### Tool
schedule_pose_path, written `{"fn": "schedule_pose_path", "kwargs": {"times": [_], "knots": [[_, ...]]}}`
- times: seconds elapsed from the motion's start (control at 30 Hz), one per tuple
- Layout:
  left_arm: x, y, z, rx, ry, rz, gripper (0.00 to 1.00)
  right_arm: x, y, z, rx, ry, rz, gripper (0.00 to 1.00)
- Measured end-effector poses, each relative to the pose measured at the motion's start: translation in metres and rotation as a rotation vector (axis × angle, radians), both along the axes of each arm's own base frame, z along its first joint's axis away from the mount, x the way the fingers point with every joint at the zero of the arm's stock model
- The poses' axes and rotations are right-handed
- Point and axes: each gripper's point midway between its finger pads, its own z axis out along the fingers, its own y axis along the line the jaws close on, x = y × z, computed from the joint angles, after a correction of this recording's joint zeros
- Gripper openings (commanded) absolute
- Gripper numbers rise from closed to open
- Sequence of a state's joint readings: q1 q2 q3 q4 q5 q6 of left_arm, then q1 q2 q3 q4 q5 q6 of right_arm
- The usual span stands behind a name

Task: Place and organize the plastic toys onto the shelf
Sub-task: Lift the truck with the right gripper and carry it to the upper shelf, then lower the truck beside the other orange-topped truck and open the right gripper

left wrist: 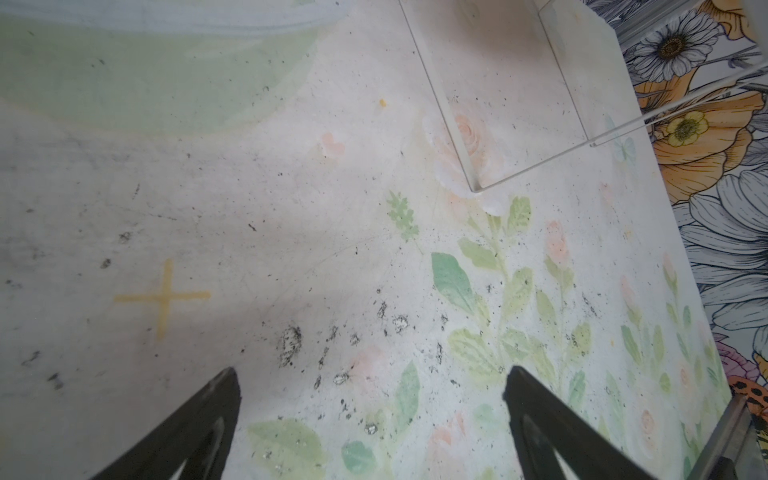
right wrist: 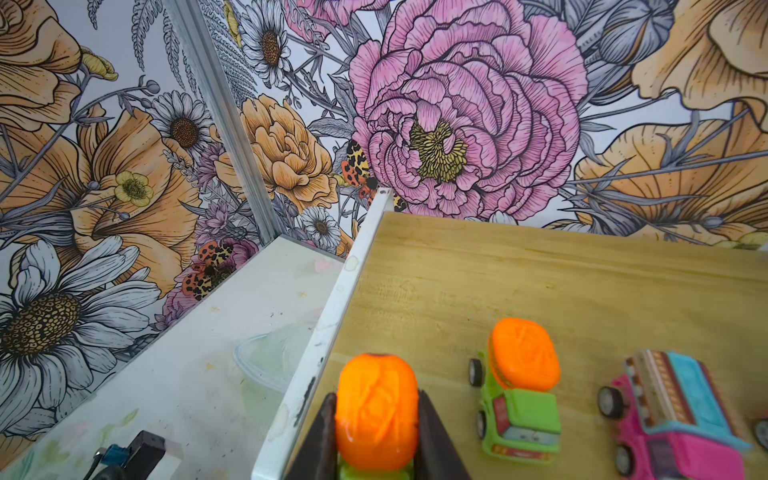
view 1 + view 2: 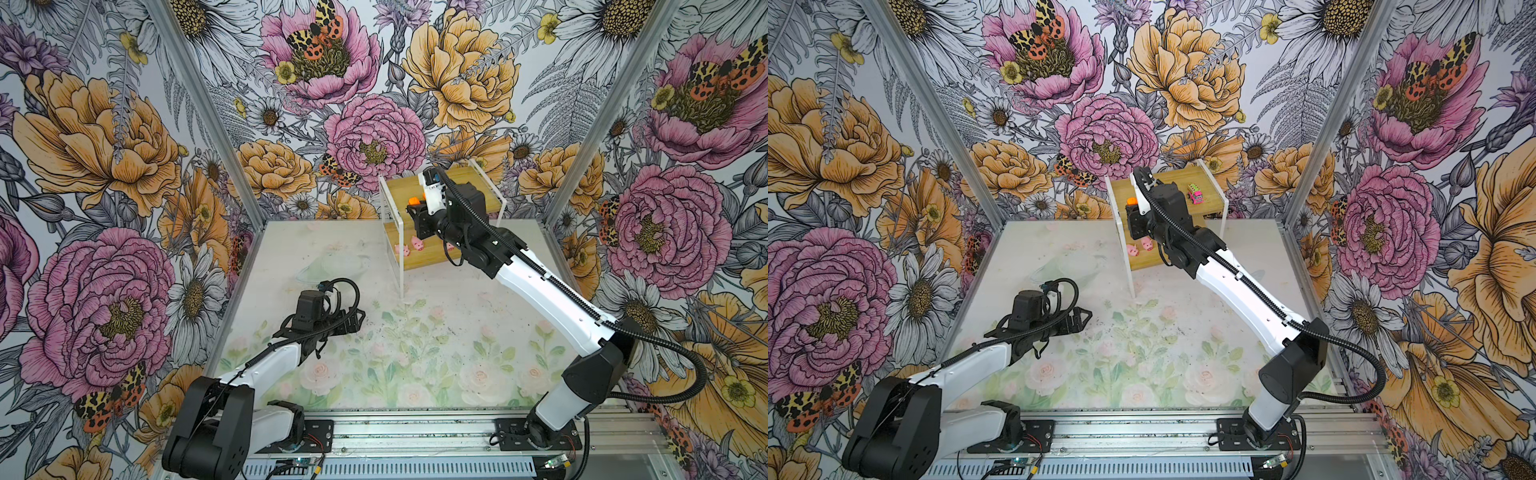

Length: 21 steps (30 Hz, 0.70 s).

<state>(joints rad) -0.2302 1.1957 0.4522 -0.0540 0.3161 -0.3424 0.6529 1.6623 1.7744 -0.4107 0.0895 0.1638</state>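
Right gripper (image 2: 376,397), on an arm stretched far across the desk (image 3: 436,332), is clamped on a green truck (image 2: 376,419) at the left end of the upper board of the shelf (image 2: 540,282), beside a second green truck (image 2: 519,395) and a pink truck (image 2: 673,415). Left gripper (image 1: 372,386) gapes empty, low over the desk, its arm folded.

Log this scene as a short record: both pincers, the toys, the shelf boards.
right pincer: shut on green truck, beside the shelf's white side panel
left pincer: open, empty, above the table
top board: second green truck and pink truck, side by side
lower board: at least two pigs; the arm hides the rest
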Motion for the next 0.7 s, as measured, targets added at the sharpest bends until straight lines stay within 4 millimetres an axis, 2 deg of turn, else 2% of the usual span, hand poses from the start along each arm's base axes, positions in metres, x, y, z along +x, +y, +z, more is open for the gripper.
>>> {"fn": "schedule_pose_path", "kwargs": {"times": [0.37,0.7], "knots": [[0.000,0.000,0.000,0.000,0.000,0.000,0.99,0.014,0.008,-0.007,-0.006,0.009,-0.021,0.17],[0.000,0.000,0.000,0.000,0.000,0.000,0.99,0.030,0.006,-0.014,-0.006,0.021,-0.079,0.17]]}}
